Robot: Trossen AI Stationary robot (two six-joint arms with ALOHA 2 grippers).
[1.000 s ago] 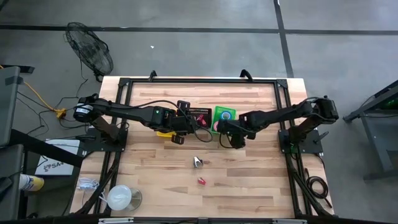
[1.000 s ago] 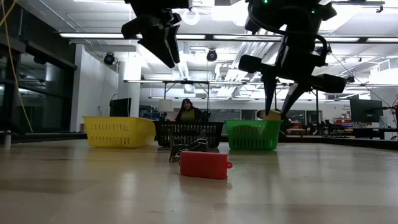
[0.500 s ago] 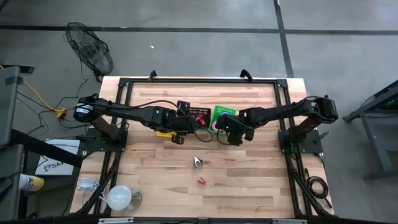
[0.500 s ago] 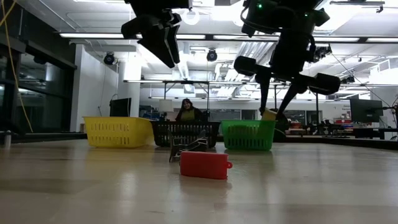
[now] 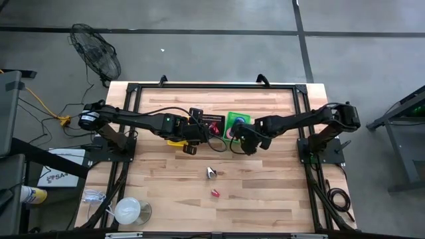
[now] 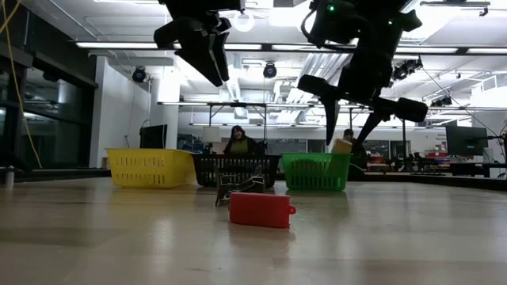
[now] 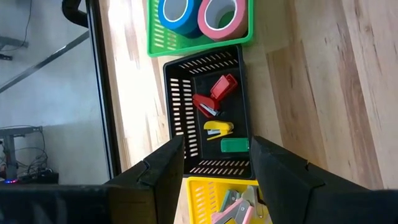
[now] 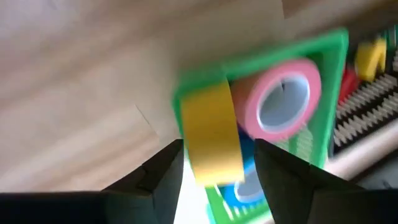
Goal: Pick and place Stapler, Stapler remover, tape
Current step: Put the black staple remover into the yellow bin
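Right pincer (image 8: 214,180) over yellow tape (image 8: 211,130)

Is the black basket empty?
No, the left wrist view shows the black basket holding several small things, red, yellow and green.

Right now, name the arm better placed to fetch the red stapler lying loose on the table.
Right. The right gripper has just let go of the yellow tape above the green bin; the left gripper hangs farther from the red stapler.

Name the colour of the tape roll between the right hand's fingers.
Yellow. The tape roll shows best in the right wrist view, over the green bin.
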